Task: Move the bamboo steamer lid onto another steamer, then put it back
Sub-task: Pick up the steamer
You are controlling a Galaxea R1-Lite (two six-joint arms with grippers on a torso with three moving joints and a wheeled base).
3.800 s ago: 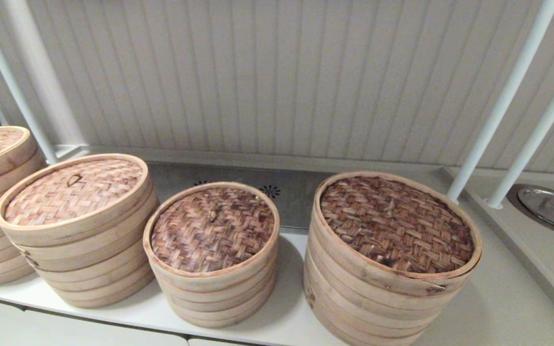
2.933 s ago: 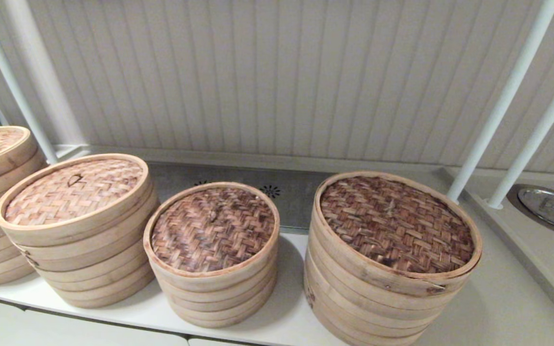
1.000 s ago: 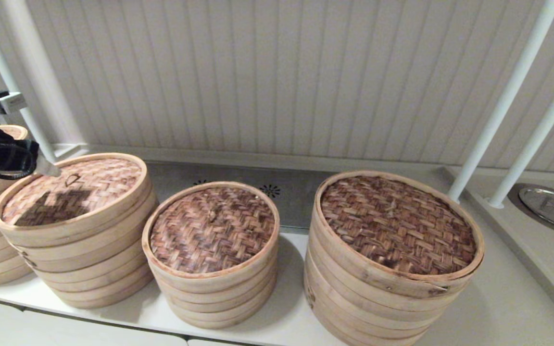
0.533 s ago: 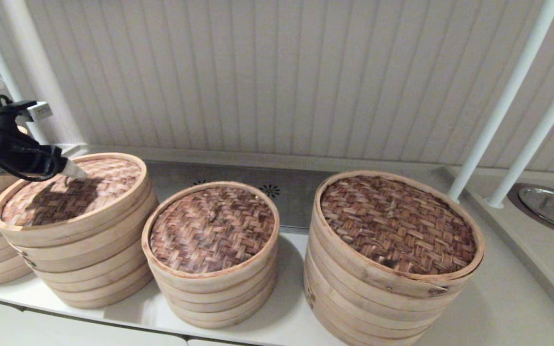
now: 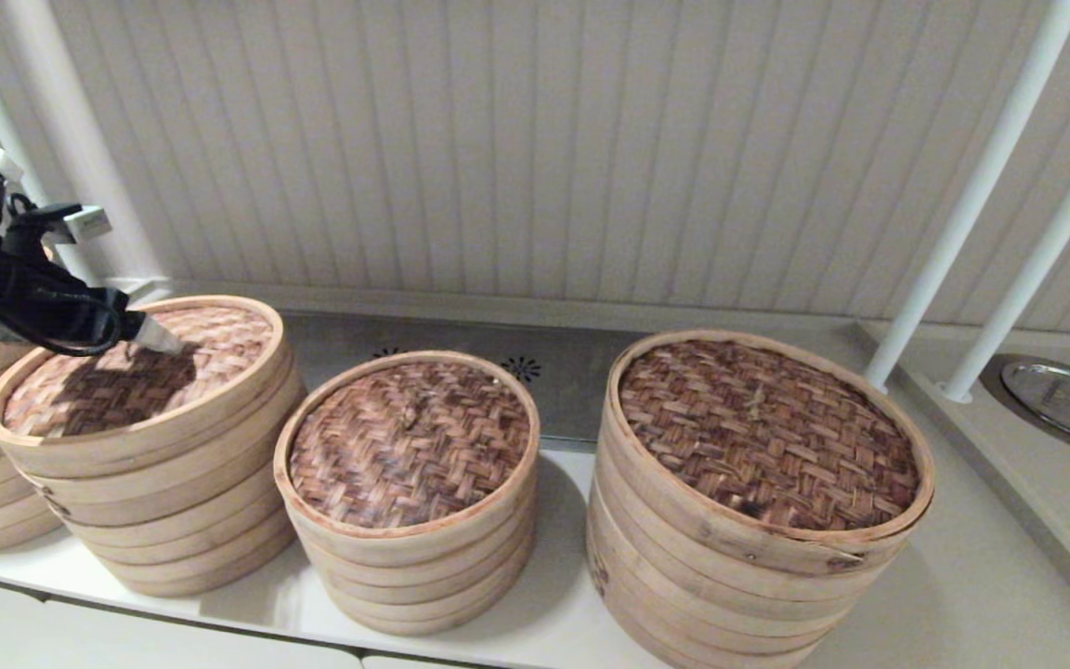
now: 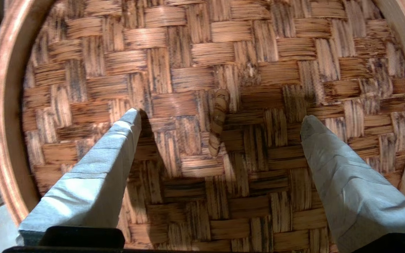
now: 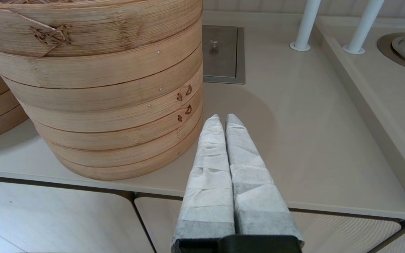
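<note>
Lid (image 5: 140, 372): round, shallow, light tan herringbone weave, pale wood rim; sits atop a banded stack at the left of the head view, part shaded by the arm; left gripper (image 5: 168, 344) low over its centre. Left wrist view shows what the head view hides: both cloth-wrapped fingers (image 6: 93, 175) spread wide over the weave, the small loop handle (image 6: 218, 123) between them, untouched; whether the tips meet the weave I cannot tell. Small steamer (image 5: 410, 488) at centre of the head view: pale banded sides, dark mottled woven top, lid on; contents hidden. Big steamer (image 5: 758, 502) to its right: wider, taller, same dark weave; in the right wrist view its stacked bands carry rivets and lashings. Right gripper (image 7: 223, 117), seen only in that view, hangs beside it above the beige counter (image 7: 294, 123), fingers pressed together, holding nothing.
</note>
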